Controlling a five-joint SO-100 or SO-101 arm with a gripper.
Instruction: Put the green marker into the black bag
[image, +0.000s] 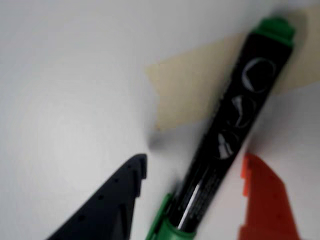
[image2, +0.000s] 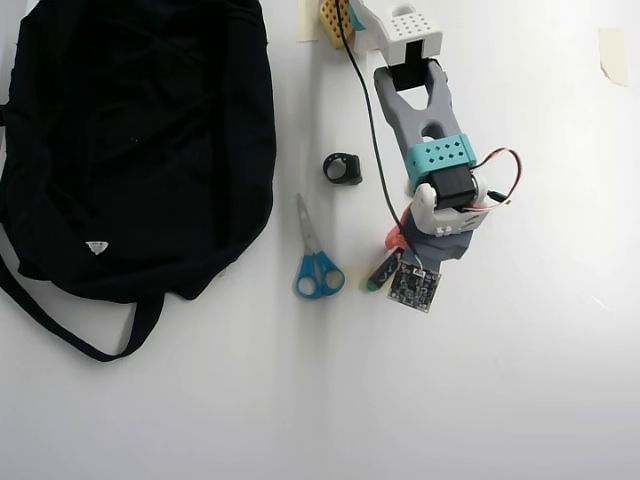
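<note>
The green marker (image: 227, 130) lies on the white table, with a dark barrel, white markings and green ends. In the wrist view it lies between my black finger (image: 112, 200) on the left and my orange finger (image: 265, 200) on the right. My gripper (image: 195, 160) is open and straddles the marker, with a gap on each side. In the overhead view the gripper (image2: 395, 252) covers most of the marker (image2: 380, 274); only its green end and part of the dark barrel show. The black bag (image2: 130, 140) lies far to the left, with its strap trailing toward the front.
Blue-handled scissors (image2: 315, 262) lie between the bag and the marker. A small black object (image2: 343, 168) sits behind them. A beige tape patch (image: 187, 92) lies under the marker. Another tape piece (image2: 612, 52) is at the back right. The arm's black cable (image2: 365, 110) runs along its left side in the overhead view.
</note>
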